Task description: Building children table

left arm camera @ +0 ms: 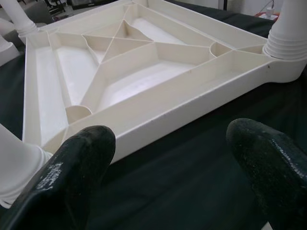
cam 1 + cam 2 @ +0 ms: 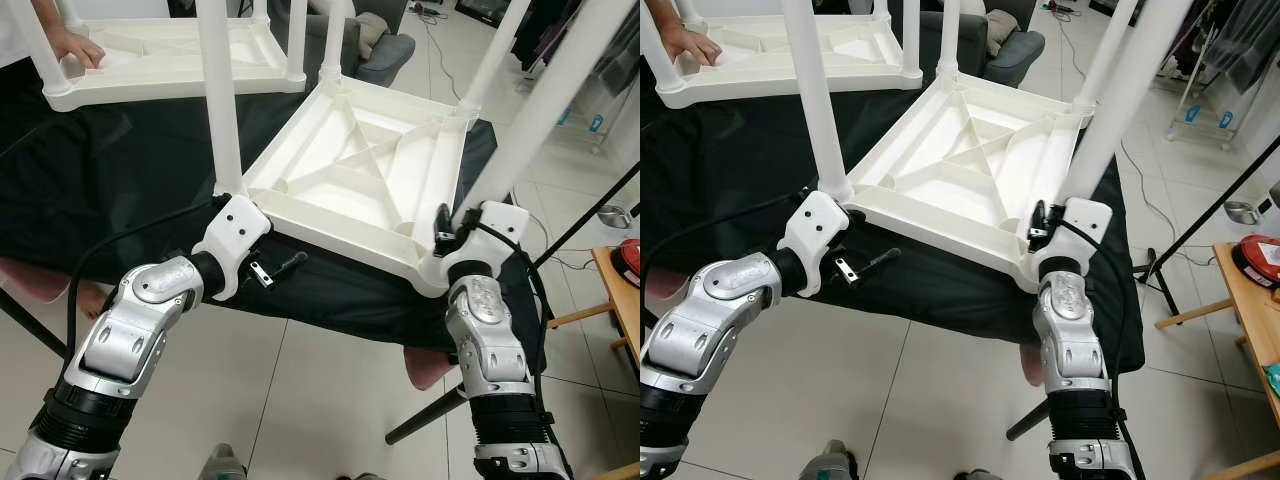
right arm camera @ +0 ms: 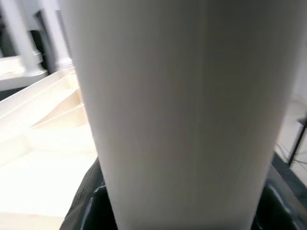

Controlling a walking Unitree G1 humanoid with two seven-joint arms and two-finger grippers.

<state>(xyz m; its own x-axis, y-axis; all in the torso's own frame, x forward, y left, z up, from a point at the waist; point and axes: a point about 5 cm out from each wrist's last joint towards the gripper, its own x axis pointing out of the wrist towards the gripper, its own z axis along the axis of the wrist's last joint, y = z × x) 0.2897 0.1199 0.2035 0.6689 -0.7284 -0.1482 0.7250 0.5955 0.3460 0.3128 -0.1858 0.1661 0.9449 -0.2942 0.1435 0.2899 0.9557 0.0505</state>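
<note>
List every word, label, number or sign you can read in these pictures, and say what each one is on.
None can be read.
Left gripper finger: faint embossed marks, too blurred to read.
Upturned white table, its legs and the black cloth: no text visible.

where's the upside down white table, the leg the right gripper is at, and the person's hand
upside down white table (image 2: 360, 160), left eye view, on its ribbed underside
table leg (image 2: 545, 110), left eye view, mid shaft above the right gripper (image 2: 455, 235)
person's hand (image 2: 75, 45), left eye view, on the back of the hand
</note>
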